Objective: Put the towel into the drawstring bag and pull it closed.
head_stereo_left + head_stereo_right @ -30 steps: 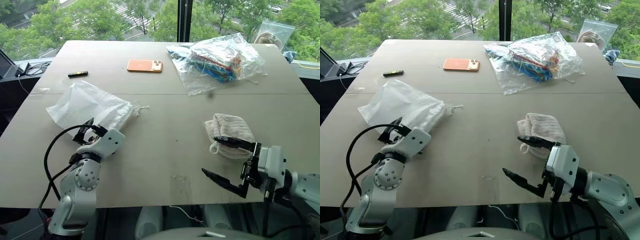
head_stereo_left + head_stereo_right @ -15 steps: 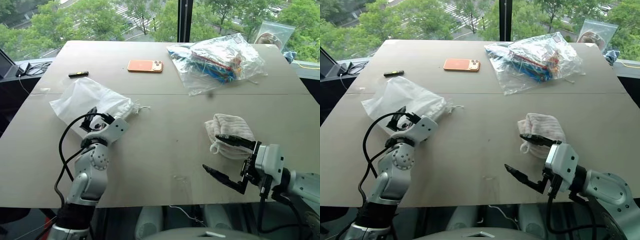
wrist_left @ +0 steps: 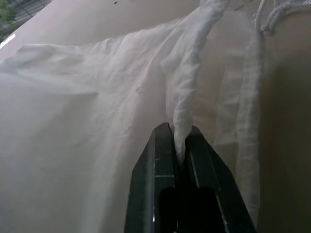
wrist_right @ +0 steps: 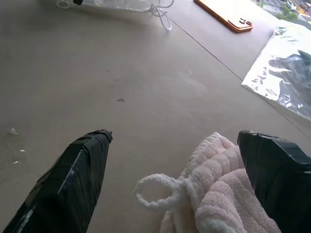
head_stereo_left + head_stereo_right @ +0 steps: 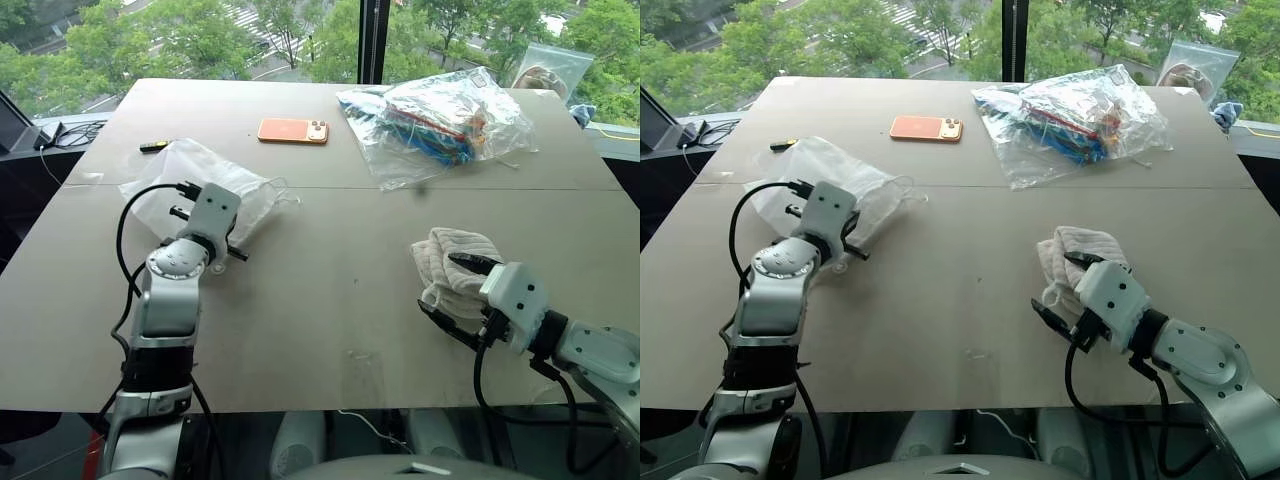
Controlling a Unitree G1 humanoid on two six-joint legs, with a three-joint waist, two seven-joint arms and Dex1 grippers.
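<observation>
Towel [image 5: 455,262] lies bundled on the table [image 5: 330,300], well to the right of the drawstring bag [image 5: 205,190]. Right gripper [image 4: 187,167] stands spread, straddling the towel's near edge, not yet closed. Left gripper [image 3: 179,141] is pressed together, pinching a fold of the bag. Step in hand, as judged: securing both items. Next: close on the towel, lift it toward the bag's mouth.

No legible text, no label, brand, number or sign readable on any item, phone [image 5: 292,131] back unmarked, clear bags [image 5: 440,120] with colourful contents showing no readable print, surface [image 5: 330,290] blank
</observation>
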